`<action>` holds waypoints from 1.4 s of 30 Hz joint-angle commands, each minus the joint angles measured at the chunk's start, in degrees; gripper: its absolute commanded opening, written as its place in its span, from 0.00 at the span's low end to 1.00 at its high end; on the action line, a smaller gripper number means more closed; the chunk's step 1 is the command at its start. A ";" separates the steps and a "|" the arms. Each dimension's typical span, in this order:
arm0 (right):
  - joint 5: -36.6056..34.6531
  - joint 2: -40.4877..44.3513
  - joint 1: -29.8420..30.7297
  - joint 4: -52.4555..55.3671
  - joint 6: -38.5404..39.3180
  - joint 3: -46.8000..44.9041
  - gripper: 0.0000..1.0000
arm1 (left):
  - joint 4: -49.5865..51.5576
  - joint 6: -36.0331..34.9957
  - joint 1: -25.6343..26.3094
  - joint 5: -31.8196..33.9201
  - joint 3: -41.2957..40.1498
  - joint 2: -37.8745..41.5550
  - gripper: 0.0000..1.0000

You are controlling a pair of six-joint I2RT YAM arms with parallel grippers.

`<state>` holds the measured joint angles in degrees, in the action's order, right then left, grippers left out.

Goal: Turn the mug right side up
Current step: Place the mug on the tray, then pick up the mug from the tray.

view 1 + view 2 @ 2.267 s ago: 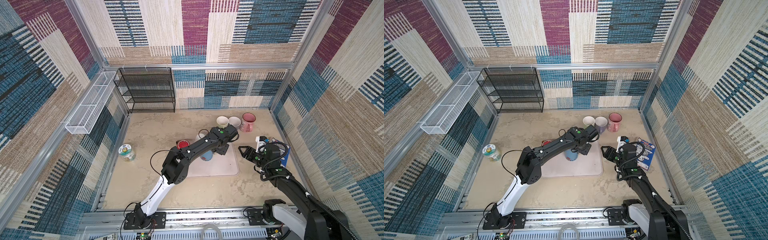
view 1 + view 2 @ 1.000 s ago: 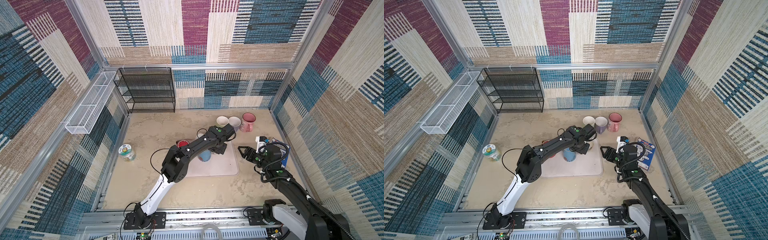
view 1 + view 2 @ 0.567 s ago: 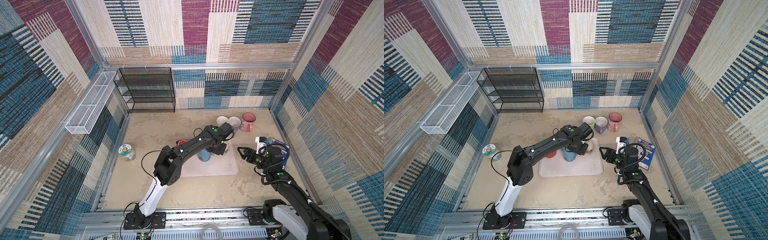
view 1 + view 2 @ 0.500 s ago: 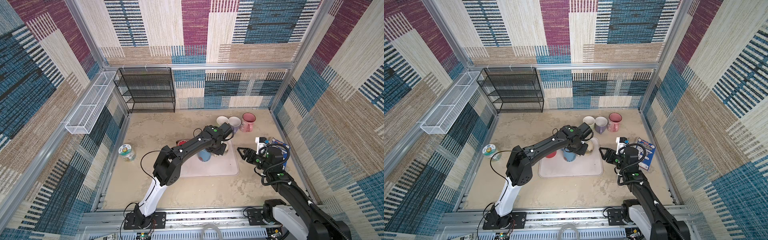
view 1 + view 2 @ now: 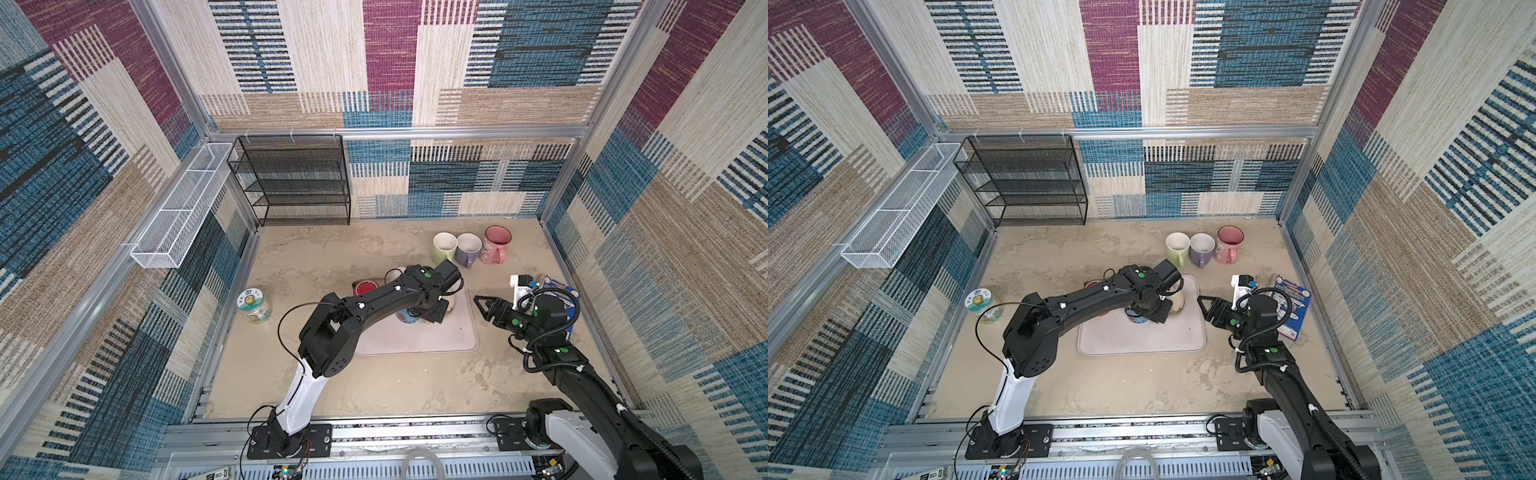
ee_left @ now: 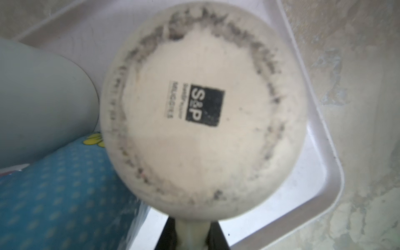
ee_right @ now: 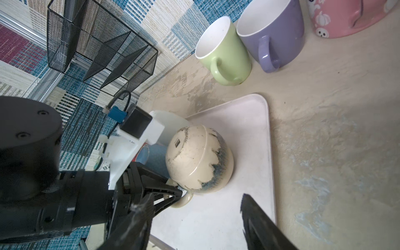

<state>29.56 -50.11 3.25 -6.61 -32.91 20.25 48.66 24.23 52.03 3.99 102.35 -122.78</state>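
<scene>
cream mug (image 7: 199, 160) upside down on tray (image 7: 242, 121); left tool (image 7: 180, 192) clenched on its handle (image 7: 186, 199), right tool (image 5: 481, 306) released.

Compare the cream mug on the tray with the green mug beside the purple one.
The cream mug is bottom up; the green mug stands upright. The cream mug is round-bellied, the green mug straight-sided. The left gripper pinches the cream mug's handle; nothing grips the green mug. Both have one handle.

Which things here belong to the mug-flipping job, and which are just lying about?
Job: upturned cream mug; left pincer, shut on its handle; tray under it; right pincer, open, nearby.
Lying about: green mug, purple mug, pink mug, blue mug, wire rack, jar.
</scene>
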 commanded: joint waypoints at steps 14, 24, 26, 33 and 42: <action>0.61 -0.13 0.01 -2.09 0.47 0.46 0.67 | -0.95 0.92 0.87 4.91 -1.14 -1.49 0.26; 0.51 -0.32 0.00 -2.09 0.82 0.48 0.67 | -0.90 0.68 0.86 5.68 0.17 -1.63 0.20; 0.50 -0.35 -0.04 -2.15 0.90 0.49 0.67 | -0.87 0.56 0.73 5.93 0.39 -1.58 0.15; 1.08 -0.26 0.03 -2.02 1.00 0.25 0.67 | -0.50 0.60 0.65 4.83 0.84 -0.60 0.00; 3.17 0.74 0.03 -2.89 0.06 -1.64 0.67 | -4.44 0.36 0.10 -1.48 0.46 6.41 0.00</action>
<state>31.05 -49.63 3.25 -6.92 -32.47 19.11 47.64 24.82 52.51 4.99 102.63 -118.43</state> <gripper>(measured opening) 0.671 0.211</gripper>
